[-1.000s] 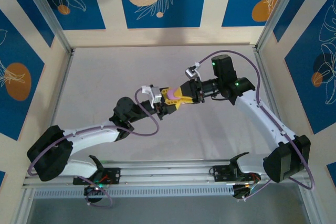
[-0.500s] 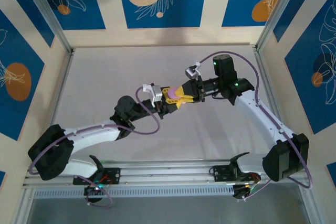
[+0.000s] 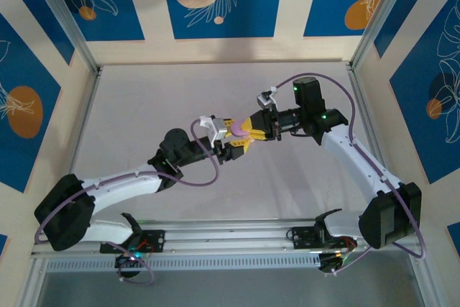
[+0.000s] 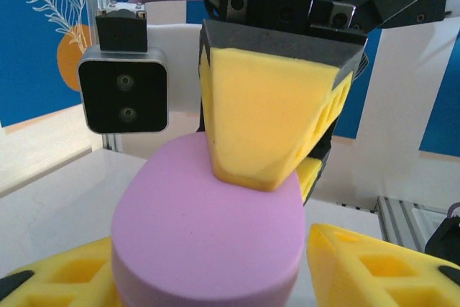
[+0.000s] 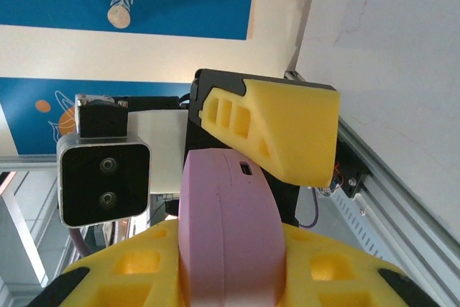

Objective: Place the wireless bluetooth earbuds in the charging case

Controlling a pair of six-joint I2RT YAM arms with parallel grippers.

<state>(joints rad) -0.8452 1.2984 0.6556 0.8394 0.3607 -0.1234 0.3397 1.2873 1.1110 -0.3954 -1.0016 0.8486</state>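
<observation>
One slick-looking, probably light charging case (image 3: 235, 129) hung midair: your right gripper (image 5: 230, 264) clamped its broad faces from 2 o'clock, left gripper (image 4: 215, 278) gaped at 8 o'clock.

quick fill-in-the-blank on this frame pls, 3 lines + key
1. The purple oval plastic case is held ___ the pale table, not resting on it.
2. The end effector clamped across the case's flat faces belongs to the ___ arm.
3. The left end effector stands open, with a gap beside the case; its foam fingers are ___.
Missing words: above; right; yellow.
</observation>
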